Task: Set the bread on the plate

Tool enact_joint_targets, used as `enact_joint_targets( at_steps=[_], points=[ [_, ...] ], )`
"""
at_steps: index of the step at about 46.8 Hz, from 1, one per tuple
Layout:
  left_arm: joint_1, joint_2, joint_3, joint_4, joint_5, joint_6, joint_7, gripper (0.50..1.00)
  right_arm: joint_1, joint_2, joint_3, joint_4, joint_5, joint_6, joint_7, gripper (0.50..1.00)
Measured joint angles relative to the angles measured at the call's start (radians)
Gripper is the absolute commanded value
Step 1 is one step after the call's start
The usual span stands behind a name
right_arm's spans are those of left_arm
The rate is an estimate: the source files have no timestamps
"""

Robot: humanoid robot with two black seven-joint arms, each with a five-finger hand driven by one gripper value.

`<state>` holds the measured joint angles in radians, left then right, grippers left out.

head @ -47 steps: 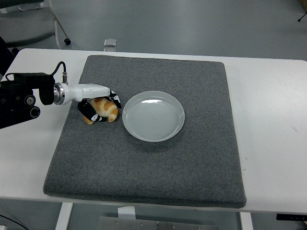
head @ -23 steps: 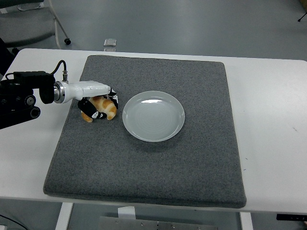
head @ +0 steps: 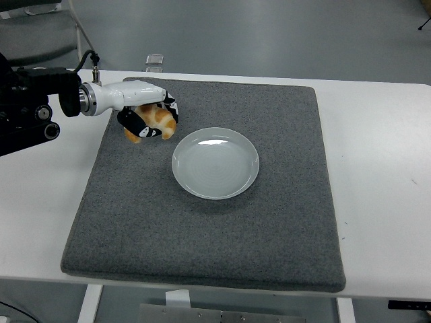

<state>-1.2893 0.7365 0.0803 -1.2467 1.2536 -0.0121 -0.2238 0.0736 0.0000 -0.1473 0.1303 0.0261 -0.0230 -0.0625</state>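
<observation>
My left hand (head: 149,120) comes in from the left edge and is shut on a golden-brown piece of bread (head: 158,120). Hand and bread hang above the grey mat (head: 202,235), just up and left of the plate. The white round plate (head: 215,162) lies on the mat's middle with nothing on it. Black fingers (head: 133,122) wrap the near side of the bread and hide part of it. No right arm shows in this view.
The mat covers most of the white table (head: 384,168). A small clear object (head: 155,60) lies beyond the table's far edge. A chair base with a caster (head: 93,57) stands on the floor at the top left.
My left hand has risen off the mat with the bread in it and shifted a little right, toward the plate's upper left. The plate has not moved.
</observation>
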Motion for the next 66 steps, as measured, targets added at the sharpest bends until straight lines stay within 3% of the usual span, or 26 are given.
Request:
enact_joint_targets(
  at_steps=[16,35,48,66],
  points=[
    [-0.124,0.048,-0.137,-0.016,-0.024,-0.134,0.003,0.500,0.000,0.000,0.000,0.000,0.000,0.000,0.001,0.930],
    [-0.214,0.065,-0.163,-0.050,-0.045,-0.203,0.001,0.500,0.000,0.000,0.000,0.000,0.000,0.000,0.000,0.932],
    [-0.199,0.035,-0.160,-0.127,-0.041,-0.207,-0.002,0.500,0.000,0.000,0.000,0.000,0.001,0.000,0.000,0.930],
    [-0.138,-0.145,-0.141,-0.114,0.004,-0.140,0.008,0.500,0.000,0.000,0.000,0.000,0.001,0.000,0.000,0.930]
  ],
)
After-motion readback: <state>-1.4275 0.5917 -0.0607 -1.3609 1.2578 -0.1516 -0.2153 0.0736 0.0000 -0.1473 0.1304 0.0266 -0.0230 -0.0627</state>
